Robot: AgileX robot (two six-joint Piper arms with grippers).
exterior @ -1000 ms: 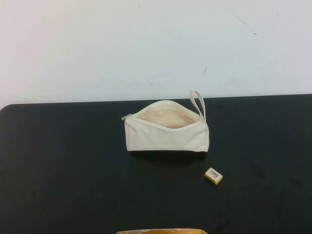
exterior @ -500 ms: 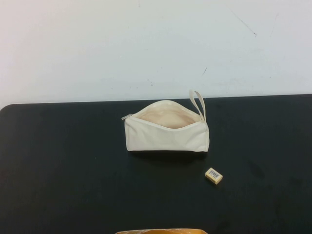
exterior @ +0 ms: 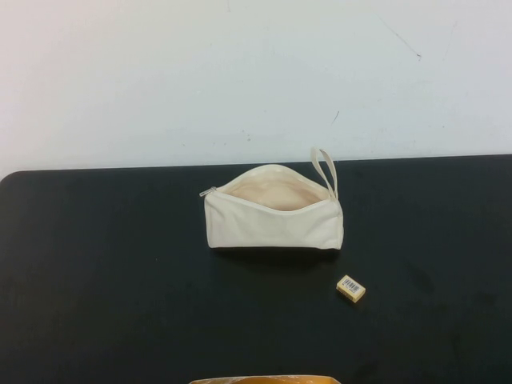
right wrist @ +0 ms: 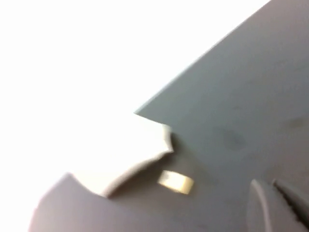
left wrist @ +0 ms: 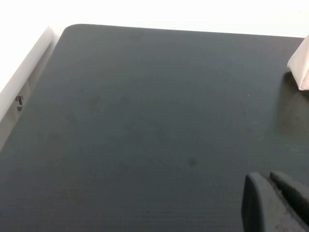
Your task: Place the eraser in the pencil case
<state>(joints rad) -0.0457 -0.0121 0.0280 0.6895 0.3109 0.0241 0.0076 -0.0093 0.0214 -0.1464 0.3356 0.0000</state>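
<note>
1. While the high view is showing the whole black table point(exterior: 120, 280), neither arm is showing in it; each gripper is showing only in its own wrist view.
2. The left gripper point(left wrist: 279, 203) is peeking in as two dark fingertips pressed side by side, so it is clenched and holding nothing. It is hanging over bare table, with one white corner of the pencil case point(left wrist: 301, 67) poking in at the frame's edge.
3. The right gripper point(right wrist: 280, 205) is showing two dark tips close together, clenched and empty too. Its blurry view is catching the eraser point(right wrist: 176, 182) and the pencil case point(right wrist: 140, 150) beside it.
4. In the high view the pencil case point(exterior: 274, 216) is lying near the table's far edge, just past the middle. Its mouth is gaping open, showing the pale lining. Its loop strap point(exterior: 325, 171) is sticking up at the 3 o'clock end.
5. The eraser point(exterior: 351, 288) is lying flat on the table at about 5 o'clock from the pencil case, near it but not touching, with its barcode label facing up.
6. Lots of bare black table is lying open at 9 o'clock and 3 o'clock of the case, and toward the near edge.
7. A tan thing point(exterior: 264, 379) is peeking in at the 6 o'clock edge of the high view.
8. The eraser is sitting apart from the right gripper, with bare table between them.
</note>
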